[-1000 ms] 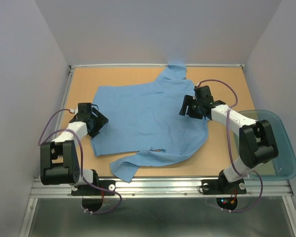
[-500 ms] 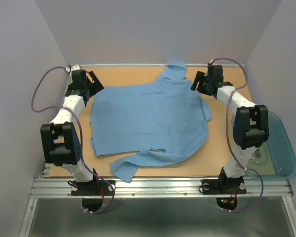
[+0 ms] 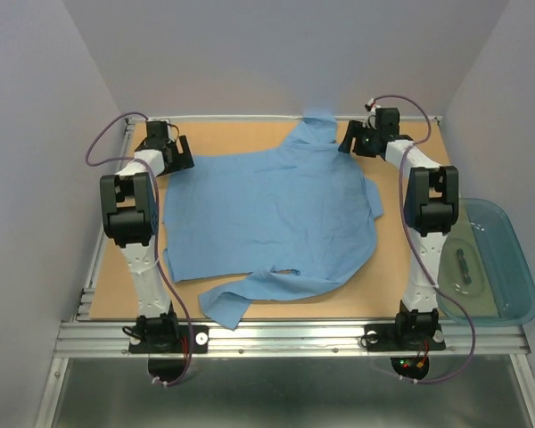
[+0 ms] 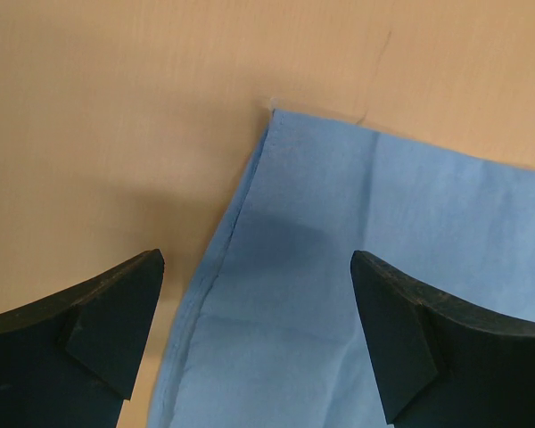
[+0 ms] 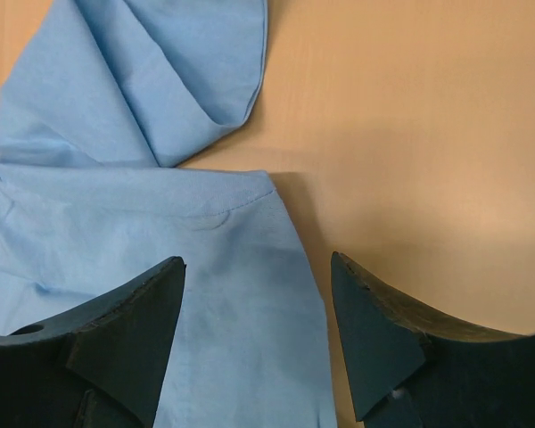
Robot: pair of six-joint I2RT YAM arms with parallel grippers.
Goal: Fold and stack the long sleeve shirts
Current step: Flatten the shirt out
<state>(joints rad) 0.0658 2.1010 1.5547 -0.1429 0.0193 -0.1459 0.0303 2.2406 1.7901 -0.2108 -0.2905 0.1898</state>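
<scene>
Pale lilac-grey walls enclose a flat tan wooden desk [image 3: 232, 134]. One light blue long sleeve shirt of thin woven cloth [image 3: 267, 214] lies spread over the middle of the desk. One sleeve is folded across near the near edge, and a bunched part reaches the far edge.

Both arms have swung out within the last second. They were over the shirt's sides and are now stretched to the desk's far corners. The left end effector [image 4: 257, 263] hangs with jaws wide apart over the shirt's far left corner, holding nothing. The right end effector [image 5: 257, 260] has its jaws moderately apart, also empty, over a straight stitched edge at the far right, next to a soft loop of cloth. This likely sets up a two-corner pinch for the first fold.

The cloth is matte and lightly creased, with neat hems. A translucent teal plastic tub [image 3: 508, 267] sits beyond the right edge.
</scene>
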